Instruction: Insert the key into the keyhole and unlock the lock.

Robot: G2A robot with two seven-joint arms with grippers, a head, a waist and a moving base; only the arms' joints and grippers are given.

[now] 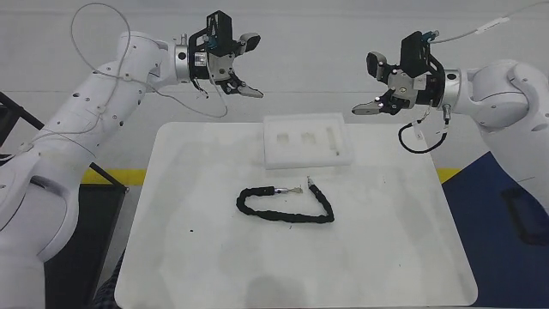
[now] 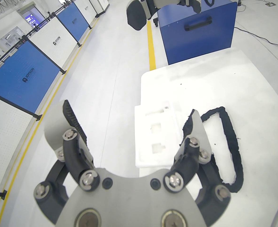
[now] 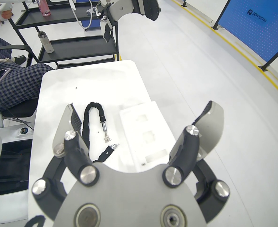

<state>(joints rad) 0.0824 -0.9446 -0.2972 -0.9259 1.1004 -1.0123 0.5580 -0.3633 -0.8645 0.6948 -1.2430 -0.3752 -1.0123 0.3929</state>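
Note:
A black fabric-covered chain lock [image 1: 283, 206] lies in an open loop at the middle of the white table [image 1: 197, 249]. Its two metal ends [image 3: 104, 126] sit slightly apart, facing the foam block. A small silver key [image 3: 107, 138] lies at one of these ends; I cannot tell whether it is inserted. My left gripper [image 1: 255, 67] hangs open and empty in the air beyond the table's far left edge. My right gripper [image 1: 364, 86] hangs open and empty beyond the far right edge. In the left wrist view the chain [image 2: 233, 142] runs behind one finger [image 2: 195, 128].
A white foam block [image 1: 306, 140] with several recesses lies at the table's far edge, just behind the chain. A blue cabinet [image 2: 195, 29] stands off the table's right side. A black shelf cart [image 3: 70, 45] stands off the left side.

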